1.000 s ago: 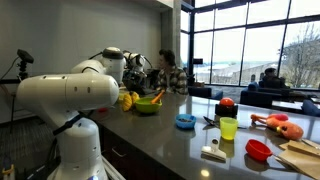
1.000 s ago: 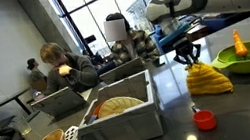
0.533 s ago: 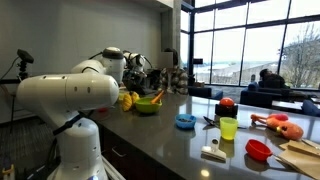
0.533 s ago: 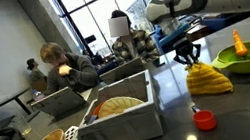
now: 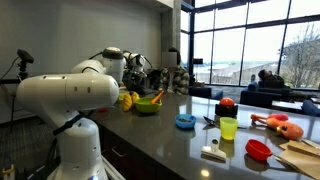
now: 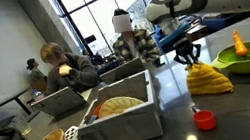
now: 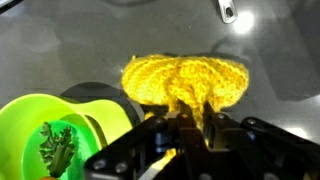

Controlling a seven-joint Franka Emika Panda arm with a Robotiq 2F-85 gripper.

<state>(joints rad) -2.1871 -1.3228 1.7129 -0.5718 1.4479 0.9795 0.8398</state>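
The yellow cloth (image 7: 185,78) is a knitted or crocheted piece, soft and limp, and it looks light. It will drape and stretch rather than keep a shape, so a pinch on a gathered fold near its middle should hold better than a grab at a thin edge, which could slip out of the weave. It lies on the dark counter (image 6: 238,113), its rim spread flat and its centre drawn up into a peak (image 6: 209,80). That peak runs straight into the gripper (image 7: 187,122), which stands directly above it. In the wrist view the fingers (image 7: 160,131) sit close together on either side of the bunched fold, with yarn filling the narrow gap, so the gripper appears to be pinched onto the cloth's raised middle while the rest rests on the counter. Just beside the cloth is a green bowl (image 7: 20,120), with a leafy green piece (image 7: 57,146) inside and, in an exterior view, an orange piece (image 6: 239,42) standing up from it. A small red measuring cup (image 6: 205,119) lies nearer the camera, apart from the cloth.
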